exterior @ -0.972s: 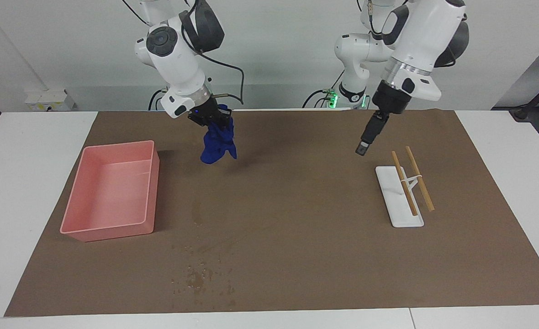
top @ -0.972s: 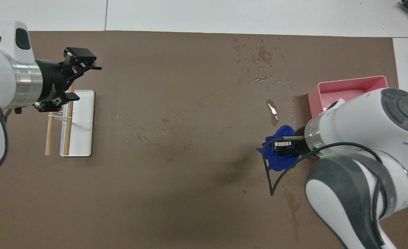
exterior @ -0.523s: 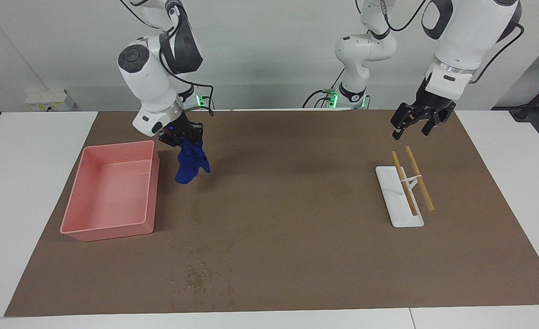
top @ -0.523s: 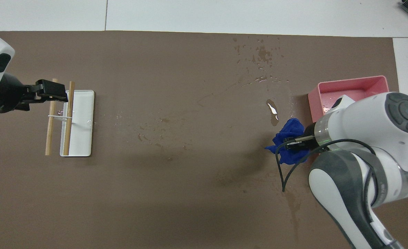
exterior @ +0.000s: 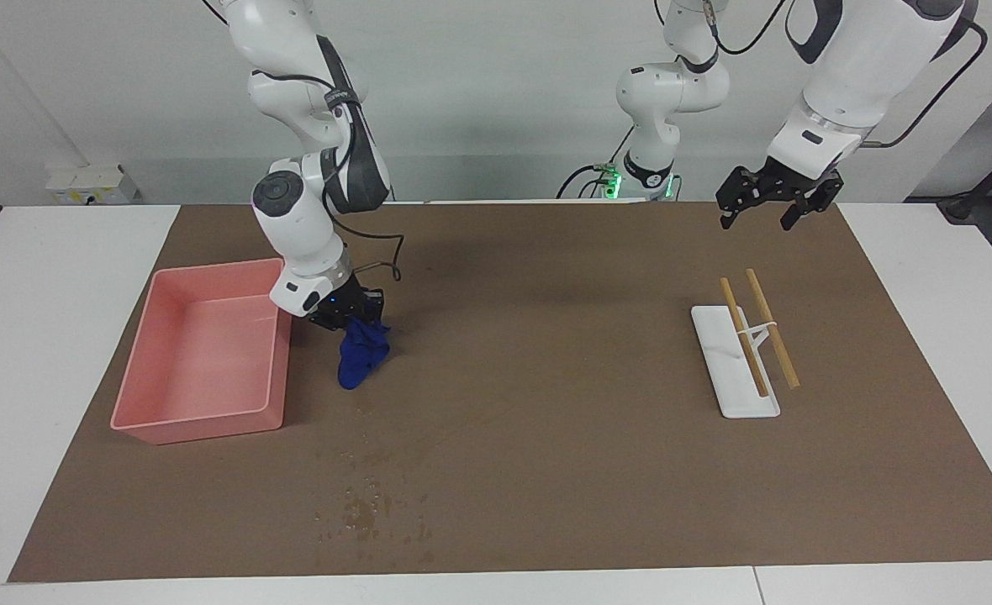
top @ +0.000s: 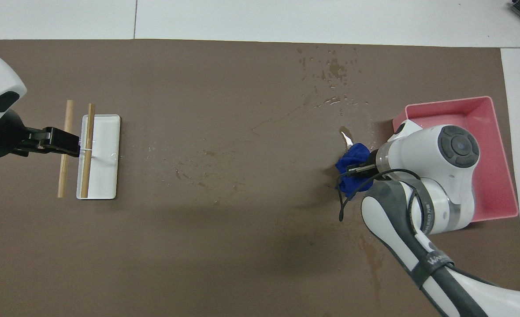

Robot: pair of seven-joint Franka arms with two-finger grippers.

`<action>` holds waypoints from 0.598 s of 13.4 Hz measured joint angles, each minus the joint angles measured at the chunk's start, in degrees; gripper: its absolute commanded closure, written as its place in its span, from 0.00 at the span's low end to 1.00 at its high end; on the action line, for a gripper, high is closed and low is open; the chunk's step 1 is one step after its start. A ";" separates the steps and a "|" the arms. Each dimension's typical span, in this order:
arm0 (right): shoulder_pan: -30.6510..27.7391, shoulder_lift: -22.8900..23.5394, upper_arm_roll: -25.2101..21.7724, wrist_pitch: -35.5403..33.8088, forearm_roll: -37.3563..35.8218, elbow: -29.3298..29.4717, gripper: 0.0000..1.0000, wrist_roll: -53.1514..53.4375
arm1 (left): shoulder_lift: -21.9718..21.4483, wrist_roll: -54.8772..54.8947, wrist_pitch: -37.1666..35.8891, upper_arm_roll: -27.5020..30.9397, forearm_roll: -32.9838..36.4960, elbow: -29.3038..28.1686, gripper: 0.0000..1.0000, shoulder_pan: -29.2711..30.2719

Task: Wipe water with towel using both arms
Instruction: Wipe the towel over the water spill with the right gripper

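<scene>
The blue towel [exterior: 361, 353] hangs bunched from my right gripper [exterior: 351, 309], which is shut on its top, right beside the pink bin's wall. The towel's lower tip is at or just above the brown mat; I cannot tell if it touches. In the overhead view the towel [top: 351, 165] lies just nearer to the robots than a small shiny puddle [top: 346, 136]. The water [exterior: 370, 508] is a patch of dark specks farther from the robots, near the mat's edge; it also shows in the overhead view [top: 332, 68]. My left gripper [exterior: 758, 220] is open and empty, raised over the mat at its own end.
The pink bin [exterior: 210, 270] stands at the right arm's end of the table [top: 502, 154]. A white tray [exterior: 736, 395] with two wooden sticks [exterior: 769, 328] across it lies at the left arm's end. One slimmer arm stands at the robots' edge.
My right gripper has come down with the towel and moved toward the pink bin, away from the robots. My left gripper has drawn back toward the robots' edge.
</scene>
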 measured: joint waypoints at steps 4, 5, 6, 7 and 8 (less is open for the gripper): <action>-2.17 4.27 -0.18 3.06 -0.12 4.11 1.00 -4.19 | 0.11 1.19 -0.67 2.42 -0.20 0.47 0.00 -1.34; -2.27 5.25 -0.18 3.06 -0.31 5.89 1.00 -4.31 | 0.11 1.24 -0.72 2.46 -0.20 0.47 0.00 -1.35; -2.26 6.30 -0.14 3.13 -0.68 7.61 1.00 -4.31 | 0.12 1.30 -0.57 2.46 -0.20 0.47 0.00 -1.42; -2.25 7.59 -0.11 3.48 -0.94 9.26 1.00 -4.31 | 0.14 1.42 -0.18 2.47 -0.20 0.47 0.00 -1.57; -2.25 8.97 -0.09 4.14 -0.98 10.67 1.00 -4.31 | 0.18 1.52 0.21 2.46 -0.20 0.41 0.00 -1.74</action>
